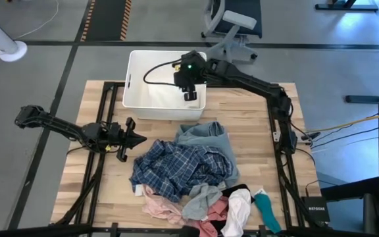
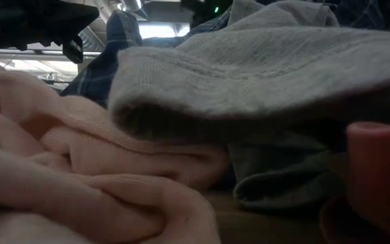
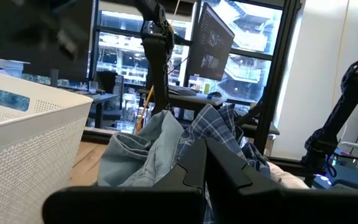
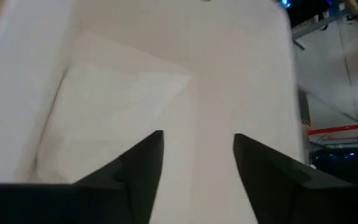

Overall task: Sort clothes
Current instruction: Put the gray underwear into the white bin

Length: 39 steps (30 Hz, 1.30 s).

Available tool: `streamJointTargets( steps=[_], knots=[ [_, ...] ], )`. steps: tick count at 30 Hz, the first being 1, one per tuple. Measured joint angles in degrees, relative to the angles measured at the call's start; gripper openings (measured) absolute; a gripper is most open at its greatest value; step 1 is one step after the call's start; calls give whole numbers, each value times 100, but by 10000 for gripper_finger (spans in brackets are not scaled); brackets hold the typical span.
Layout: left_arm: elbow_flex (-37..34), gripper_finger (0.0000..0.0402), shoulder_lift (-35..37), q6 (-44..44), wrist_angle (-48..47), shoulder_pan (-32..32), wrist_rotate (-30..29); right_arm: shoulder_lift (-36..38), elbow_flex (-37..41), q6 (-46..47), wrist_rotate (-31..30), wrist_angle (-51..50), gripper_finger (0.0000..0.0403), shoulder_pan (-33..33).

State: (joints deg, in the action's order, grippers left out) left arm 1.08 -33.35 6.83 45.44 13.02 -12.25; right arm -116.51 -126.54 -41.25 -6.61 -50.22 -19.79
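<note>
The clothes (image 1: 199,181) lay heaped on the wooden table (image 1: 104,191), the plaid shirt (image 1: 176,168) beside a denim piece (image 1: 206,135), pink (image 1: 160,205), grey (image 1: 199,199), white (image 1: 237,212) and teal (image 1: 266,209) items nearer the front edge. The right gripper (image 1: 189,96) hung over the white bin (image 1: 137,85), fingers spread and empty. The left gripper (image 1: 137,138) sat just beside the shirt, fingers pressed together.

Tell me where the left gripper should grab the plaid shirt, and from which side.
Take the plaid shirt at its bunched edge nearest the left gripper, coming in from that side and slightly above. That edge looks bare, while the denim piece overlaps its far side and small garments crowd its near side.
</note>
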Motion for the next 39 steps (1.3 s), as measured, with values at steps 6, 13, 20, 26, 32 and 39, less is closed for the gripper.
streamJointTargets(
  steps=[6, 13, 20, 26, 32, 39],
  knots=[
    [0, 0, -1, 17, 2, 1, 0, 225, -760, -150, -37, -1179, 240, 417],
    [-2, 0, -1, 22, -64, 1, 0, 803, -558, -247, 491, -2149, 239, 1663],
    [-2, 0, -1, 22, -82, 1, 0, 867, -550, 336, 129, -2663, 238, 3381],
    [-2, 0, -1, 212, -93, 2, 1, 835, 43, 1039, -610, -2619, 238, 4637],
    [-2, 0, -1, 322, -101, 2, 1, 832, 1305, 1785, -1080, -1955, 238, 5423],
    [-2, 0, -1, 323, -66, 2, 0, 828, 2876, 1842, -1034, -382, 238, 5851]
  ],
)
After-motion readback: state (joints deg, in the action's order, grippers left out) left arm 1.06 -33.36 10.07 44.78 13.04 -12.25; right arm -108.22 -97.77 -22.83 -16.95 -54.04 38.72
